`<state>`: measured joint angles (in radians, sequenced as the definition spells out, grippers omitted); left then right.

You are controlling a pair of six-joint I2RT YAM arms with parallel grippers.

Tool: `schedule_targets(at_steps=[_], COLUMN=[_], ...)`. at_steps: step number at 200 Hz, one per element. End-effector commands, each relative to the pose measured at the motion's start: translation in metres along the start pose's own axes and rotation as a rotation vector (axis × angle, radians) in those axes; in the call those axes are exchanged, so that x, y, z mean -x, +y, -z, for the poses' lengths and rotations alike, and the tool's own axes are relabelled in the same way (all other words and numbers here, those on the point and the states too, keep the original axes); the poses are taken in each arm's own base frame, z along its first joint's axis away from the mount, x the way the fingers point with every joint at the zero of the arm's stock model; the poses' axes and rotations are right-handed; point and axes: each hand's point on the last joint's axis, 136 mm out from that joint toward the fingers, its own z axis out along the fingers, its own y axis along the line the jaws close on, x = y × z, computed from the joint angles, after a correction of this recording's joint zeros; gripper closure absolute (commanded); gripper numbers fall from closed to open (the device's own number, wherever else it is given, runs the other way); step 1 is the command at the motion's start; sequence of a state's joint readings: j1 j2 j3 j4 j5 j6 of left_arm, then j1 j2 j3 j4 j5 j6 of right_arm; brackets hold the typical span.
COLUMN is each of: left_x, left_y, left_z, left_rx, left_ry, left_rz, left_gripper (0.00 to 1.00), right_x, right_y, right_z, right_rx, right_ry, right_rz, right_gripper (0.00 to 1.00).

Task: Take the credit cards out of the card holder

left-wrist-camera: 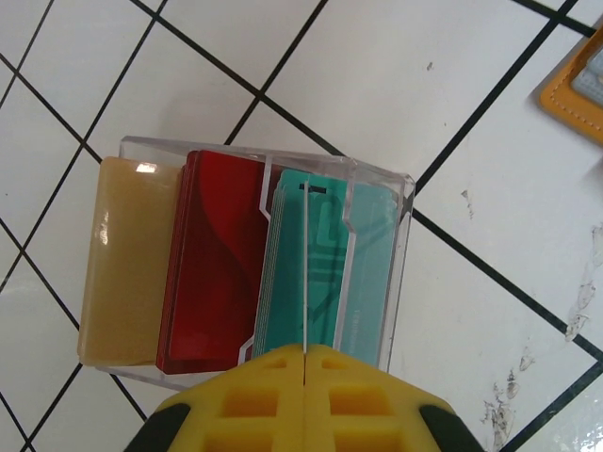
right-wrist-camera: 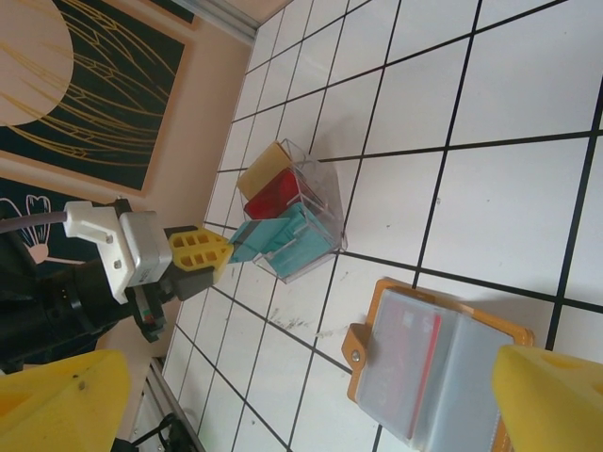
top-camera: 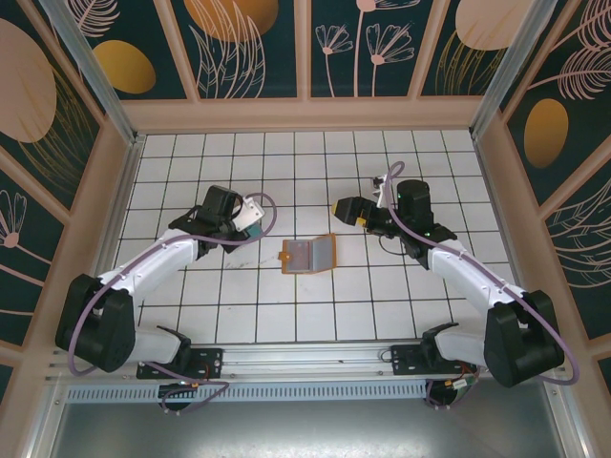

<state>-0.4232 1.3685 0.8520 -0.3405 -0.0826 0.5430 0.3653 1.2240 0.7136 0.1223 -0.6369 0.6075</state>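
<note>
The tiled table (top-camera: 382,305) bears an open card holder (top-camera: 310,254) and a clear box (right-wrist-camera: 322,188) of credit cards (left-wrist-camera: 217,264).

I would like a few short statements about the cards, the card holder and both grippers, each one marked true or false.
1. The card holder lies open on the table. True.
2. The right gripper is shut on a card. False: it is open and empty.
3. The clear box holds tan cards, red cards and teal cards. True.
4. The left gripper is over the card holder. False: it is at the clear box, shut on one teal card.
</note>
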Motion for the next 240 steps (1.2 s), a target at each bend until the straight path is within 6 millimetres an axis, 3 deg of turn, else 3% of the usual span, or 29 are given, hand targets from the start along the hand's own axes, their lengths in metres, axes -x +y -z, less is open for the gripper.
schedule_targets(at_steps=[1, 48, 159, 226, 240], left_x=[-0.001, -0.004, -0.011, -0.014, -0.013], left_y=[0.004, 0.007, -0.01, -0.005, -0.002], left_z=[-0.005, -0.007, -0.015, -0.019, -0.02], left_rx=[0.011, 0.019, -0.048, -0.017, -0.001], left_ry=[-0.011, -0.004, -0.01, 0.001, -0.001], left_rz=[-0.022, -0.024, -0.05, -0.043, -0.037], left_gripper=[1.0, 1.0, 1.0, 1.0, 0.92], right_x=[0.006, 0.005, 0.002, 0.001, 0.001], right_y=[0.007, 0.005, 0.001, 0.001, 0.001], right_z=[0.004, 0.004, 0.006, 0.006, 0.007], right_rx=[0.026, 0.027, 0.022, 0.031, 0.032], right_ry=[-0.011, -0.011, -0.011, -0.012, -0.015], right_rz=[0.031, 0.027, 0.011, 0.003, 0.002], right_gripper=[0.01, 0.01, 0.01, 0.01, 0.01])
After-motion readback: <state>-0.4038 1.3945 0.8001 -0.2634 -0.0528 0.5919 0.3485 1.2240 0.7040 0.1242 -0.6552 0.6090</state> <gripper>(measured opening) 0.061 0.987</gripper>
